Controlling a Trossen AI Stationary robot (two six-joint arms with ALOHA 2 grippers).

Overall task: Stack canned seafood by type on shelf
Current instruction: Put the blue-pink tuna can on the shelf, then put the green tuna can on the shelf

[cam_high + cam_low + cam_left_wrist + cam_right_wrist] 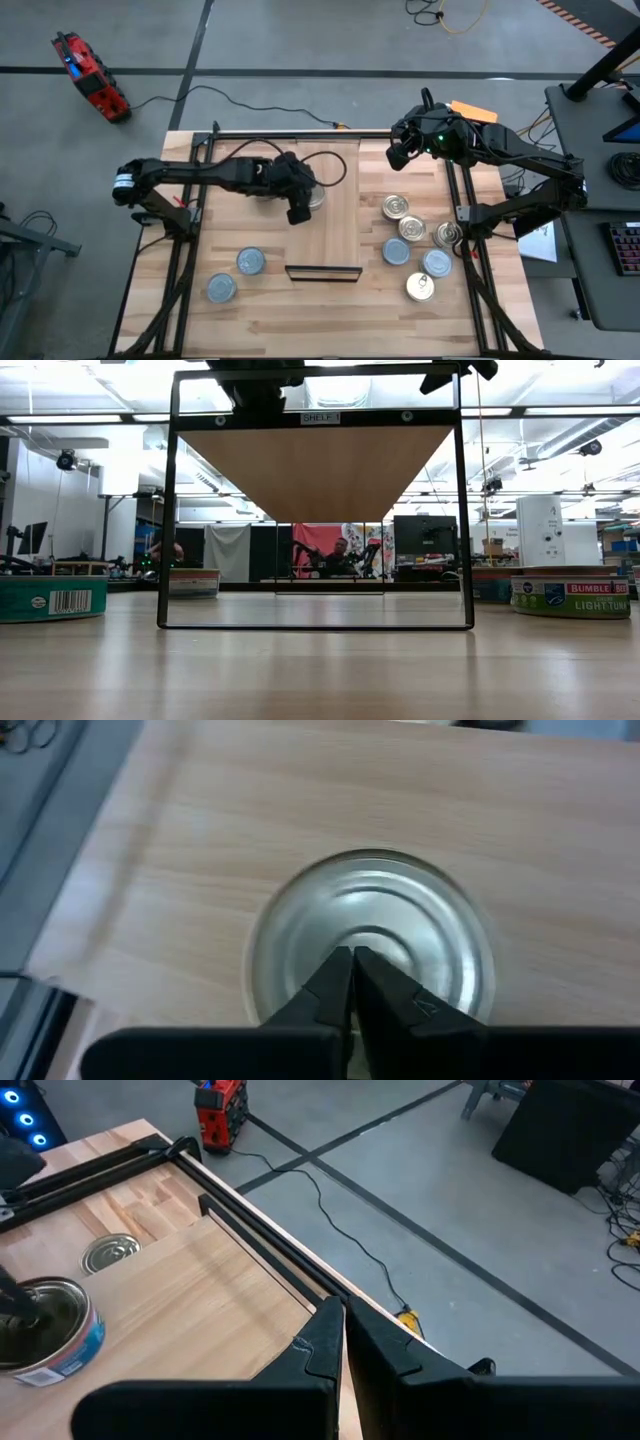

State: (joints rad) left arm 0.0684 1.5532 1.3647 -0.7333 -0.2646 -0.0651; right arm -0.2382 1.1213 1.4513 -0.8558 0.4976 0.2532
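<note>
The left claw, fingers pressed together and holding nothing, sits over one tin on the shelf. The right claw, likewise closed and empty, waits at the desk's far right. Nine tins remain on the desk; most stacking is outstanding. The shelf offers ample open room.

Silver ringed tin top on pale wood-grain shelf; black gripper; blue-banded tin.
</note>
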